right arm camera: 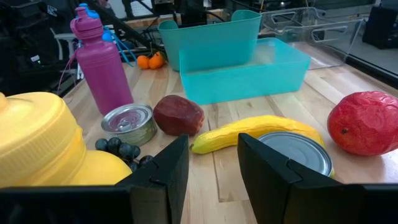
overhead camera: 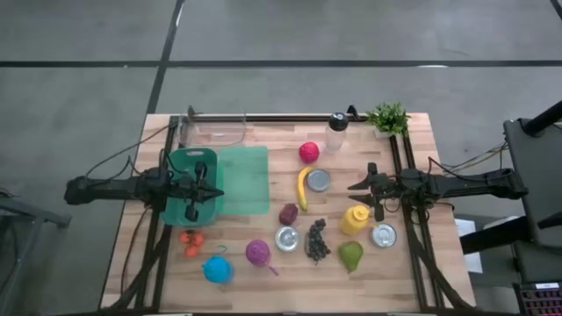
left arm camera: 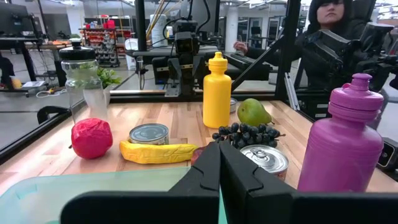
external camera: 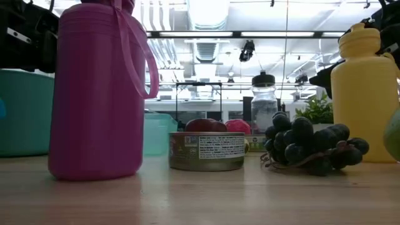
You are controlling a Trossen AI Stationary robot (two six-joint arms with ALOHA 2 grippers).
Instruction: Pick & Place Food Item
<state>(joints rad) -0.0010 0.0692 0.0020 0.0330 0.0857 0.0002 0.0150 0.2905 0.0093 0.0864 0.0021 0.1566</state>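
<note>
We read clock directions on the high view, with 12 o'clock toward the table's far edge. The banana (overhead camera: 302,188) lies near the centre of the table (overhead camera: 290,285), lengthwise from 12 to 6 o'clock. An upright tin (overhead camera: 318,181) stands just beside it at 3 o'clock. A red fruit (overhead camera: 308,152) sits at its 12 o'clock, and a dark red fruit (overhead camera: 288,213) at its 7 o'clock. The grapes (overhead camera: 316,240) lie at 5 o'clock, and beyond them is the pear (overhead camera: 351,255), near the front edge. The yellow bottle (overhead camera: 355,218) stands at 4 o'clock. The right gripper (overhead camera: 353,186) hangs at 3 o'clock from the banana, above the yellow bottle; its fingers stand a narrow gap apart with nothing between them. The teal tray (overhead camera: 243,180) lies at 9 o'clock, with a bare strip of wood between it and the banana. The left gripper (overhead camera: 218,191) hangs over the edge where the teal bin (overhead camera: 180,162) meets this tray, its fingers pressed together and empty. We find open board along the front edge at 6 o'clock and between the tray and the far edge.
</note>
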